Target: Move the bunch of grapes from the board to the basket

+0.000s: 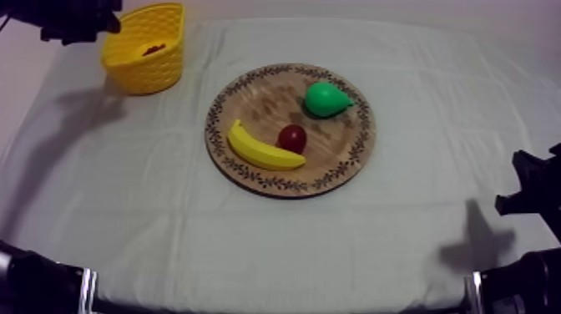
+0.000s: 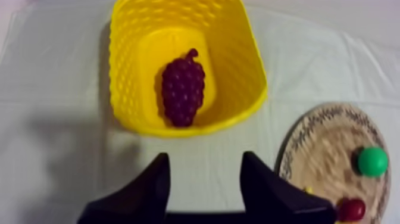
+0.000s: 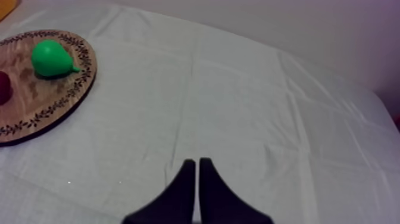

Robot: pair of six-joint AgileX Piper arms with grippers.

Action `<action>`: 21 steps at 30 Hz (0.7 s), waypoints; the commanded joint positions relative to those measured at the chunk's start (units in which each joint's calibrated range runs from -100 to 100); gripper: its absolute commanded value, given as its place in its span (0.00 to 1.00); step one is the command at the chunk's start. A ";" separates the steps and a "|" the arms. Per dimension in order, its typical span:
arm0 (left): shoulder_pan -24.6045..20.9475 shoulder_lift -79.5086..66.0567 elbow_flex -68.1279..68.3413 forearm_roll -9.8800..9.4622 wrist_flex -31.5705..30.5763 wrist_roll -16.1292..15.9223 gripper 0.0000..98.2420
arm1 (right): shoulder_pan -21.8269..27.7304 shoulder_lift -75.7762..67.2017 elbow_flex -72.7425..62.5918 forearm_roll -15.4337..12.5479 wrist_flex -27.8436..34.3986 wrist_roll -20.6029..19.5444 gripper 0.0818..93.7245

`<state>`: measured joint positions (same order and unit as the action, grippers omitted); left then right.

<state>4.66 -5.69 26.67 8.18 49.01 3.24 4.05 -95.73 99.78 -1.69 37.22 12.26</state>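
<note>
the work surface is covered by a grey-white cloth [image 1: 167, 217], creased in long soft folds, and a plain pale wall [image 3: 309, 30] is seen past its far edge.

the left gripper [image 2: 205, 179] is held above the cloth just short of the basket [image 2: 253, 71]; its two black fingers [image 2: 156, 187] are spread wide with nothing gripped between them. the basket, of bright yellow plastic with walls dimpled in a woven pattern and a rounded oblong rim, lies straight ahead of those fingertips. the grapes [image 2: 183, 89] are seen inside it, on its floor: a dark purple, knobbly bunch with a short curled stem, clear of the gripper.

the board [image 1: 259, 100], round and of grained wood with a dark leafy pattern along its rim, is set well off to the side of the left gripper, between the two arms. on it are laid a smooth green pear [image 1: 325, 98], a curved yellow banana [image 1: 263, 150] and a glossy small red fruit [image 1: 291, 138] just beside the banana.

the right gripper [image 3: 197, 164] is seen low over bare cloth, well apart from the board. its fingers are pressed together into a narrow wedge, with nothing held.
</note>
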 commanded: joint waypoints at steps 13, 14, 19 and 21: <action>-2.84 -33.52 37.14 6.54 -8.40 -12.24 0.14 | 0.01 -0.02 -0.01 0.01 -0.04 0.02 0.00; -2.68 -35.68 39.63 6.85 -9.16 -13.05 0.12 | 0.01 -0.02 -0.01 0.01 -0.04 0.02 0.00; -2.23 -45.75 49.29 7.73 -10.81 -16.19 0.04 | 0.01 -0.02 -0.01 0.01 -0.04 0.02 0.00; -2.31 -49.64 52.31 7.90 -10.82 -16.68 0.02 | 0.01 -0.02 -0.01 0.01 -0.04 0.02 0.00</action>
<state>2.41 -49.23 73.58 15.98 38.29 -12.57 4.05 -95.73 99.78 -1.69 37.14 12.26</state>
